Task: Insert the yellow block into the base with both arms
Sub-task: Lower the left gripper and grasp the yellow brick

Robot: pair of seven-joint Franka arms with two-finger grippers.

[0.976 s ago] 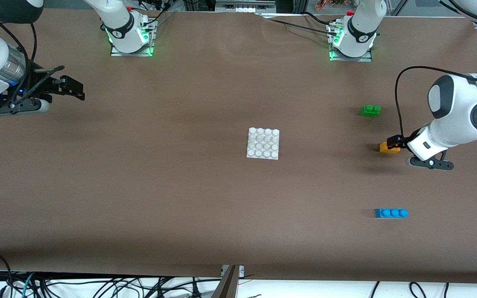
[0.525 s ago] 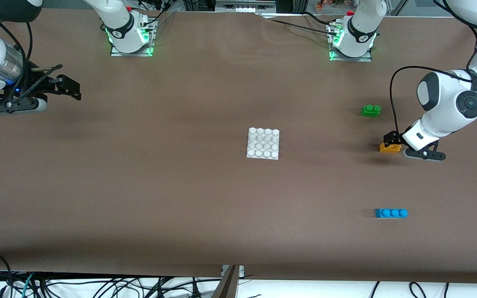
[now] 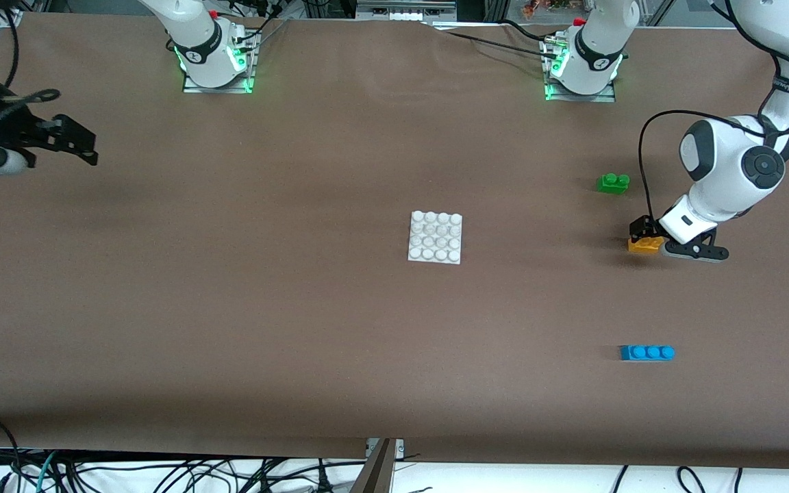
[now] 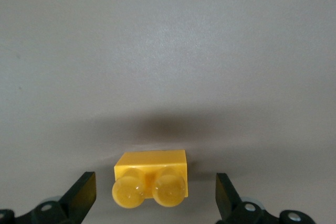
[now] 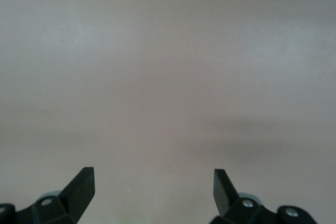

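Observation:
The yellow block (image 3: 644, 245) lies on the brown table toward the left arm's end. My left gripper (image 3: 646, 231) is low over it, open, with the block (image 4: 151, 185) between its two fingers and clear gaps on both sides. The white studded base (image 3: 435, 237) lies flat at the table's middle, with nothing on it. My right gripper (image 3: 76, 142) is open and empty above bare table at the right arm's end, far from the base; its wrist view shows only bare table between its fingers (image 5: 80, 187).
A green two-stud brick (image 3: 613, 183) lies farther from the front camera than the yellow block. A blue three-stud brick (image 3: 647, 352) lies nearer to the front camera. Both arm bases stand along the table's back edge.
My left gripper has come down closer onto the yellow block and its arm has drawn in. My right gripper has moved away toward the table's end at the right arm's side.

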